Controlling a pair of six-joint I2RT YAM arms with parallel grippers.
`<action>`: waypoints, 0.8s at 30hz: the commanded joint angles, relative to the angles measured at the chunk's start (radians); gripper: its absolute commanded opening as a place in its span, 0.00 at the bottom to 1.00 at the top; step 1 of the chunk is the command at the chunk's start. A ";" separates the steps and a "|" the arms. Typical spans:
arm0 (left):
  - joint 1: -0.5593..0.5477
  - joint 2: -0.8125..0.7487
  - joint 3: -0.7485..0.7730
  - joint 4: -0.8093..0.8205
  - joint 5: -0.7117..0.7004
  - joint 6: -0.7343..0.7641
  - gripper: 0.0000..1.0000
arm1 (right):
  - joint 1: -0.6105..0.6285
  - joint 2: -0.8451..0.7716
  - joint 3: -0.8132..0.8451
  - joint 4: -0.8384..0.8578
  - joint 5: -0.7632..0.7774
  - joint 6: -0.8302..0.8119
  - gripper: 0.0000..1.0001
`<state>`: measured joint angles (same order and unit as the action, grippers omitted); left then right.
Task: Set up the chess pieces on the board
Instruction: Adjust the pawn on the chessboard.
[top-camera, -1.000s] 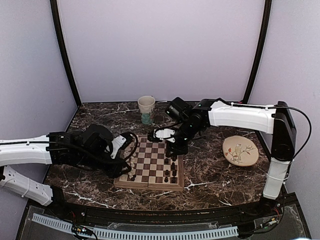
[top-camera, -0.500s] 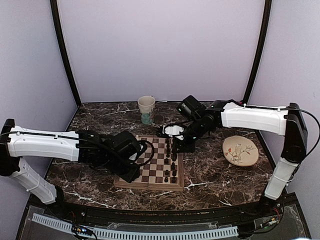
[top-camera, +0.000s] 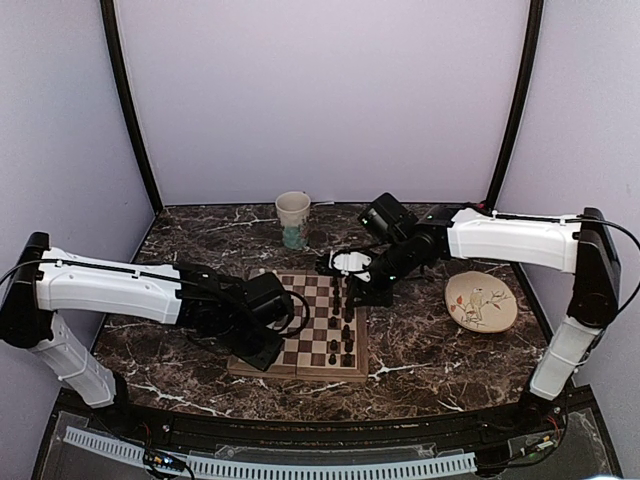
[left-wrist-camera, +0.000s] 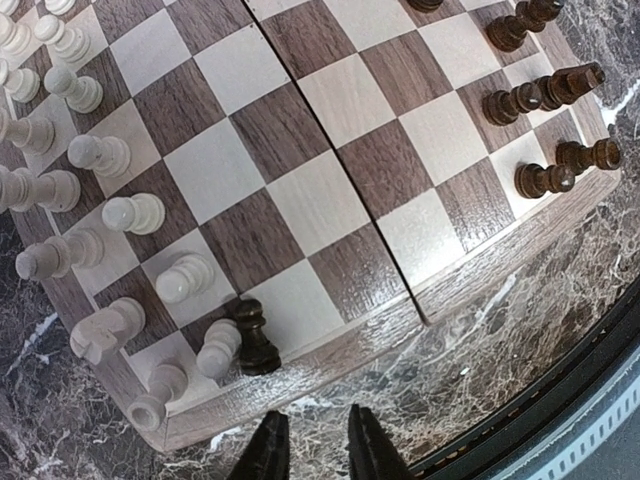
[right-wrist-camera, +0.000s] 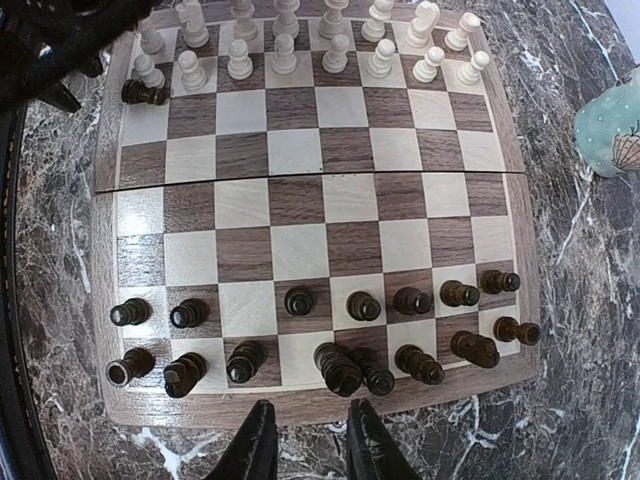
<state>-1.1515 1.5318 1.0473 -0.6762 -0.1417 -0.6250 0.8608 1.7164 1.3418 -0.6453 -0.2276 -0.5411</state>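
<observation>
- Hovering low over the near left corner of the board (top-camera: 305, 345), the left claw (left-wrist-camera: 312, 450) has its two fingers (left-wrist-camera: 268, 452) a little apart, with nothing between them.
- In the left wrist view its fingertips are over the marble desk (top-camera: 420, 350), just outside the wooden border of the board.
- One dark pawn (left-wrist-camera: 255, 340) is on the edge square right in front of this claw. It touches, or almost touches, a white piece beside it.
- The white pieces (right-wrist-camera: 285, 50) fill two rows along the left side of the board, and the dark pawn sits at the end of these rows.
- The other dark pieces (right-wrist-camera: 363, 305) are in two rows along the right side of the board.
- The middle squares and the centre seam carry no pieces.
- The right claw (right-wrist-camera: 312, 445) hangs over the right border of the board, just behind the dark rows. Its fingers are also apart and hold nothing.
- A paper cup (top-camera: 293, 218) stands on the desk behind the board, near the back wall.
- A round plate (top-camera: 481, 302) with a drawing on it lies on the desk to the right, well apart from the board.
</observation>
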 joint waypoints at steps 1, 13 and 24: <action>-0.010 0.020 0.035 -0.050 -0.026 -0.022 0.23 | -0.008 -0.033 -0.006 0.033 -0.002 0.004 0.25; -0.010 0.071 0.059 -0.048 -0.056 -0.006 0.29 | -0.009 -0.023 -0.003 0.029 -0.005 0.006 0.25; -0.009 0.121 0.084 -0.070 -0.076 0.009 0.30 | -0.009 -0.015 0.002 0.024 -0.009 0.006 0.25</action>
<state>-1.1561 1.6520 1.1015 -0.7044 -0.1928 -0.6289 0.8589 1.7138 1.3418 -0.6353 -0.2279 -0.5411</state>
